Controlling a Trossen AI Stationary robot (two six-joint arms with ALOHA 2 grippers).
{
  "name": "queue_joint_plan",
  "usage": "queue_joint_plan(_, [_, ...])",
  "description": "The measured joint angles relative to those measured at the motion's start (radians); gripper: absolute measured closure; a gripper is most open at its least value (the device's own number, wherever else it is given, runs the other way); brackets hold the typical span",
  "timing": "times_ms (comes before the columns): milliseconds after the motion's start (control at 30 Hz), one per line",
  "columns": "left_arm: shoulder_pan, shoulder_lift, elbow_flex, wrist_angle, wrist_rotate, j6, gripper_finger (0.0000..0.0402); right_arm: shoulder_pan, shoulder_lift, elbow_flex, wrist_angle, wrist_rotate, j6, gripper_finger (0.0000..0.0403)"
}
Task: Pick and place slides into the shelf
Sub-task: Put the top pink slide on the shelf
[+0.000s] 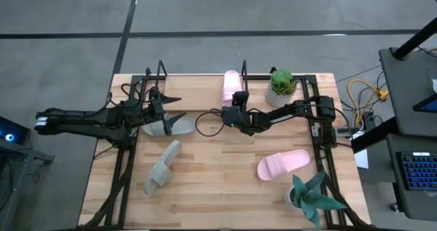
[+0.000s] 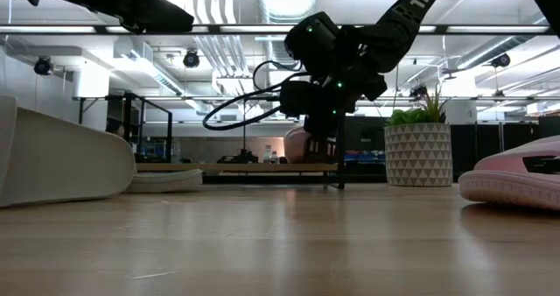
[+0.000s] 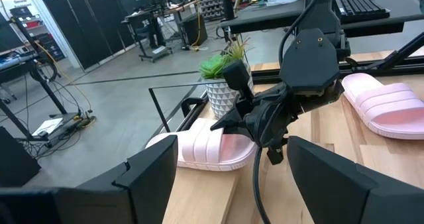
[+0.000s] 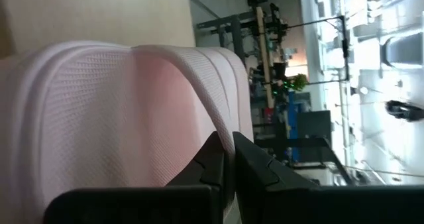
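One pale pink slide (image 1: 231, 85) lies sole-down on the shelf (image 1: 198, 80) at the table's far edge, and my right gripper (image 1: 237, 102) is shut on it. The left wrist view shows the same slide (image 3: 199, 151) and right gripper (image 3: 265, 128). The second pink slide (image 1: 283, 164) lies flat on the table toward its right near side. My left gripper (image 1: 176, 108) hovers open above one grey-green slide (image 1: 169, 127) without touching it. The other grey-green slide (image 1: 162, 166) lies nearer the table's front. My right gripper pinches the pink slide's strap (image 4: 199, 85) at its edge (image 4: 228, 141) between the two fingers, which are nearly closed with only a thin layer between them. It comes level from the table's near side. The slide rests on the shelf's board (image 3: 199, 191).
A potted plant in a patterned white pot (image 1: 282, 86) stands right of the shelved slide, close to the right arm. A second plant (image 1: 311, 197) stands at the near right corner. Thin black shelf uprights (image 1: 161, 72) (image 1: 244, 70) rise at the far edge. Cables loop between the arms (image 1: 205, 121).
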Motion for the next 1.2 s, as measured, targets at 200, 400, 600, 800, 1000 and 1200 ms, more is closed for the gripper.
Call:
queue_joint_plan(200, [0.0, 0.0, -0.006, 0.0, 0.0, 0.0, 0.0134, -0.002, -0.001, 0.0, -0.014, -0.012, 0.031, 0.0394])
queue_joint_plan(400, [0.0, 0.0, -0.023, 0.0, 0.0, 0.0, 0.0134, -0.002, -0.002, 0.003, -0.062, -0.013, 0.033, 0.0369])
queue_joint_plan(600, [0.0, 0.0, -0.033, 0.0, 0.0, 0.0, 0.0134, -0.002, -0.002, 0.004, -0.077, -0.014, 0.036, 0.0321])
queue_joint_plan(800, [0.0, 0.0, -0.033, 0.0, 0.0, 0.0, 0.0134, -0.002, -0.002, 0.009, -0.093, -0.015, 0.037, 0.0267])
queue_joint_plan(1000, [0.0, 0.0, -0.033, 0.0, 0.0, 0.0, 0.0134, 0.0, -0.002, 0.032, -0.169, -0.017, 0.066, 0.0228])
queue_joint_plan(1200, [0.0, 0.0, -0.033, 0.0, 0.0, 0.0, 0.0134, 0.0, -0.002, 0.109, -0.371, -0.06, 0.202, 0.0207])
